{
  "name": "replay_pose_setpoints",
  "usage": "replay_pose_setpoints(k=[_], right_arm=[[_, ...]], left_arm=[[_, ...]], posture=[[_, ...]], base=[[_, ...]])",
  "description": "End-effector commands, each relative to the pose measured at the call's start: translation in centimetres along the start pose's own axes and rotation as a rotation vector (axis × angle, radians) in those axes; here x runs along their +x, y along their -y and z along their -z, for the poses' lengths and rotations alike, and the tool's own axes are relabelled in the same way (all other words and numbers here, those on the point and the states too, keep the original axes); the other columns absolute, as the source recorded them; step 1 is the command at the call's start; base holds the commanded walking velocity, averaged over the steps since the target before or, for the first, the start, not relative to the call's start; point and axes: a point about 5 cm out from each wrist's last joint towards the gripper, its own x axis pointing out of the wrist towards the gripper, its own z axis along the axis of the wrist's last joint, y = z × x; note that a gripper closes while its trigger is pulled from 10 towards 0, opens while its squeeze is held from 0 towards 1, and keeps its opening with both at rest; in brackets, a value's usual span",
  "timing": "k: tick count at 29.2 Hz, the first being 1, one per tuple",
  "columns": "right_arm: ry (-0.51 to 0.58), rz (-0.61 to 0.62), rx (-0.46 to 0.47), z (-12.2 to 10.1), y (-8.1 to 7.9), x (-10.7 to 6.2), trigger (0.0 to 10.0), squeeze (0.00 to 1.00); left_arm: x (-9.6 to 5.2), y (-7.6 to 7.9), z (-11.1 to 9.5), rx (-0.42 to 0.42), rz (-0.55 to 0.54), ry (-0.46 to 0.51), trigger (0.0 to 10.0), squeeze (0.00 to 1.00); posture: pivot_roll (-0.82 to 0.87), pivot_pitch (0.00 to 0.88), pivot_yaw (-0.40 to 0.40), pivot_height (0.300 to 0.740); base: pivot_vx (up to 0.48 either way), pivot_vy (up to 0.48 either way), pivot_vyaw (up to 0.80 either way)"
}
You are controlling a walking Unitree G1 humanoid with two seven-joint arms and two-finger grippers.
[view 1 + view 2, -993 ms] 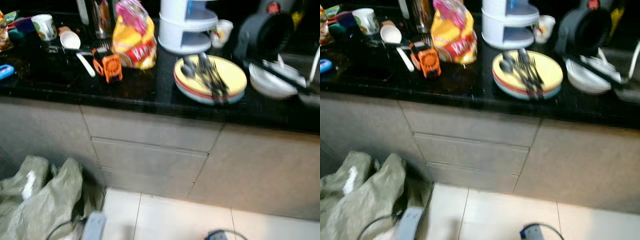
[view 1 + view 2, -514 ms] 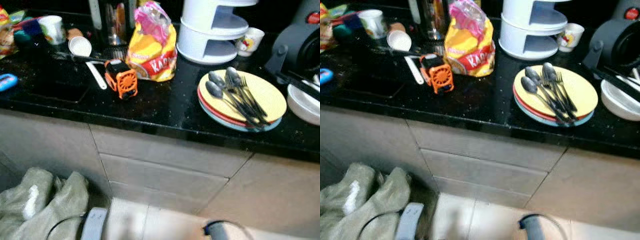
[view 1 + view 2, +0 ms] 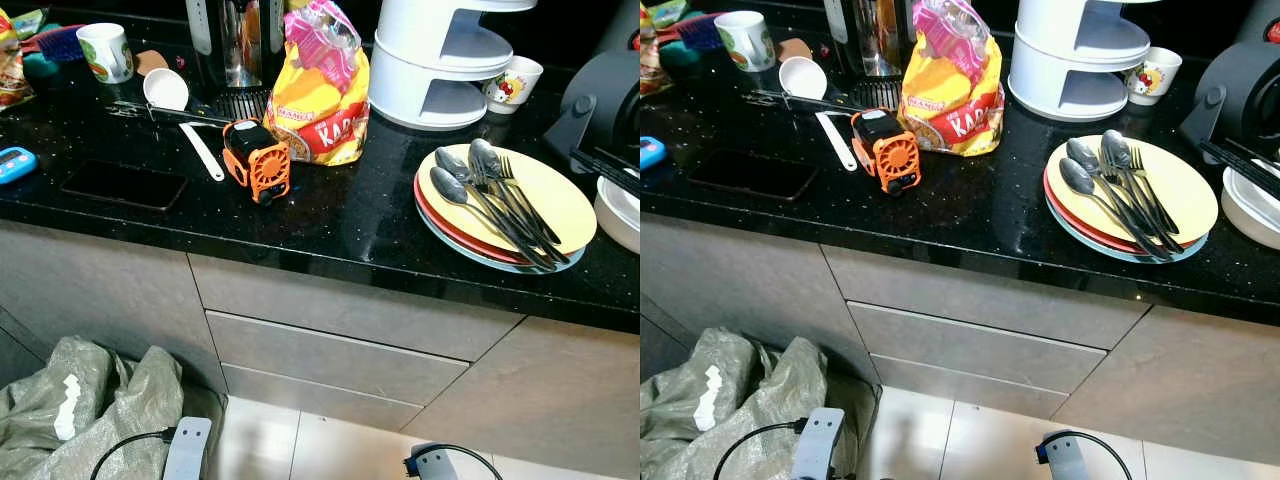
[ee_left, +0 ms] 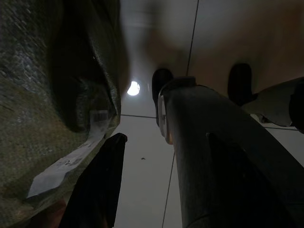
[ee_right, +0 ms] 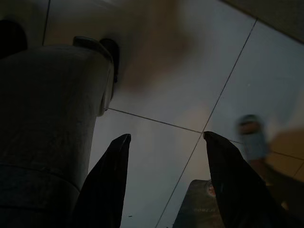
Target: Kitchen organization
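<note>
Right gripper (image 5: 164, 183) hangs open and empty over floor tiles, left probably likewise; approach squarely, lifting cutlery (image 3: 495, 200) off the plates (image 3: 560, 205) first.

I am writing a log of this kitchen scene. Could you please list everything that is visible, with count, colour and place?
Counter: 1, black, above grey drawers.
Plates: stack, yellow on top, counter right.
Cutlery: several pieces, dark metal, on plates.
Snack bag: 1, yellow-red, counter centre.
Fan: 1, orange-black, beside bag.
Phone: 1, black, counter left.
Mug: 1, white-green, back left.
Rack: 1, white, back.
Sack: 1, grey-green, on the floor.
Left gripper: hangs idle near floor.
Right gripper: open, idle above tiles.
</note>
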Motion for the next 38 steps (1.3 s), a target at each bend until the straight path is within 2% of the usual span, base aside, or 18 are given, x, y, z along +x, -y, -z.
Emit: replay_pose_setpoints(k=[1, 22, 38], right_arm=[[-0.035, -0.022, -0.008, 0.97, -0.46, -0.07, 10.0, 0.00], [-0.028, -0.019, -0.011, 0.97, -0.23, -0.07, 10.0, 0.00], [-0.028, -0.020, -0.008, 0.99, -0.21, -0.08, 10.0, 0.00]], left_arm=[[-0.08, 0.39, 1.62, -0.014, 0.017, -0.062, 10.0, 0.00], [-0.03, 0.70, 1.64, -0.020, 0.030, -0.063, 10.0, 0.00], [-0.03, 0.76, 1.68, -0.025, 0.037, -0.064, 10.0, 0.00]], posture=[[0.07, 0.099, -0.009, 0.740], [0.08, 0.098, -0.017, 0.740], [0.08, 0.103, -0.014, 0.740]], base=[[0.000, -0.266, 0.00], [0.000, -0.264, 0.00], [0.000, -0.351, 0.00]])
